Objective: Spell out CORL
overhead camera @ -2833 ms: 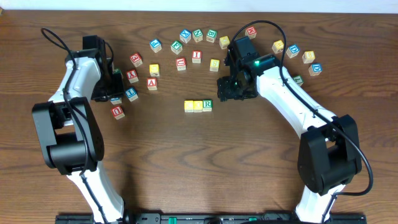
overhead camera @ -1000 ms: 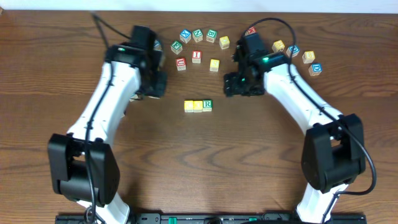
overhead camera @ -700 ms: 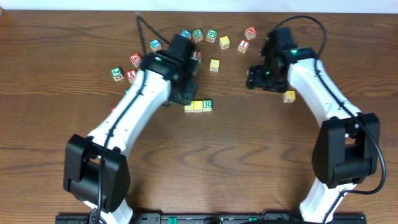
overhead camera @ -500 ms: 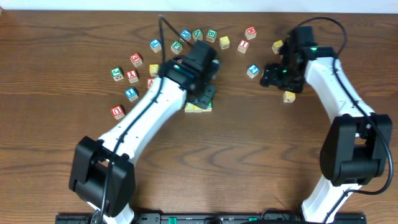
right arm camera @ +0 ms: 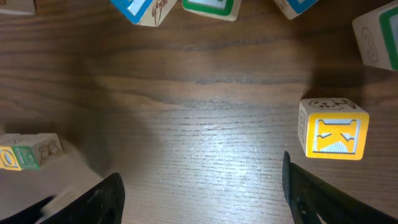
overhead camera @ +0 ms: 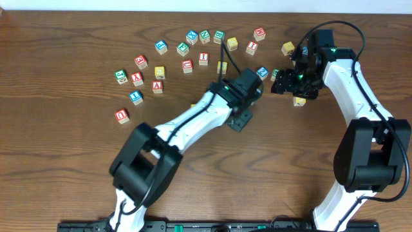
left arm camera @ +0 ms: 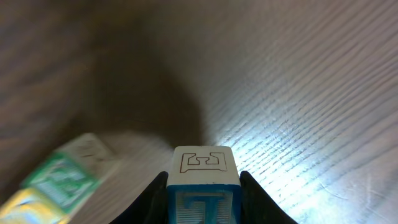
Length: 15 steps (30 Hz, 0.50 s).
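Note:
My left gripper [overhead camera: 239, 120] reaches across to the table's middle and is shut on a white block with a blue letter face [left arm camera: 203, 186]. I cannot read the letter for certain. The spelled row lies under the left arm in the overhead view. Its green-faced block [left arm camera: 59, 179] and a yellow one [left arm camera: 17, 208] show blurred just left of the held block. My right gripper [overhead camera: 291, 86] is open and empty at the right, above bare wood [right arm camera: 202, 186]. The row's end [right arm camera: 28, 151] shows far left in the right wrist view.
A yellow K block [right arm camera: 334, 129] lies by the right finger and also shows in the overhead view [overhead camera: 299, 100]. Several loose letter blocks arc along the far side, such as a blue one [overhead camera: 262, 73] and a yellow one [overhead camera: 222, 66]. More blocks sit at the left [overhead camera: 134, 97].
The left arm swept from the far left blocks across to the middle, carrying a block past the row. The right arm drew back to the right, away from the row.

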Available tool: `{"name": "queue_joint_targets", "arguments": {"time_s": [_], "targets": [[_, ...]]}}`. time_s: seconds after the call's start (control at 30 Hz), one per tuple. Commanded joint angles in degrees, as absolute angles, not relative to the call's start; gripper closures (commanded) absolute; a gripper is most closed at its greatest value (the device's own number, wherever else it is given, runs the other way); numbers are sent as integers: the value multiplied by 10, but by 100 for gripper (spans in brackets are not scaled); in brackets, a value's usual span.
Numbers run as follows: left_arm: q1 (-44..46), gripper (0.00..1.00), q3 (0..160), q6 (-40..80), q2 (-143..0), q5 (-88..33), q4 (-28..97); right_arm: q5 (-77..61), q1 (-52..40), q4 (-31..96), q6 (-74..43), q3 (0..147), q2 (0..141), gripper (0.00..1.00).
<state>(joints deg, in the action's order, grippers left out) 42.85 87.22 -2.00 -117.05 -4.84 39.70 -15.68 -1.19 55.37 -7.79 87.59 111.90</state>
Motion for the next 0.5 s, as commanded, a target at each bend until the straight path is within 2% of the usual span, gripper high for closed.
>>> {"name": "queue_joint_targets", "arguments": {"time_s": [0.0, 0.3, 0.4, 0.47], "targets": [[431, 73, 868, -30, -1185, -51, 392, -164, -12, 558, -64, 885, 1111, 23], [431, 71, 868, -30, -1195, -60, 370, -162, -12, 561, -61, 885, 1111, 23], [431, 62, 868, -30, -1195, -60, 369, -159, -12, 561, -55, 885, 1111, 23], [431, 61, 868, -30, -1195, -60, 368, -153, -12, 561, -55, 885, 1111, 23]]}}
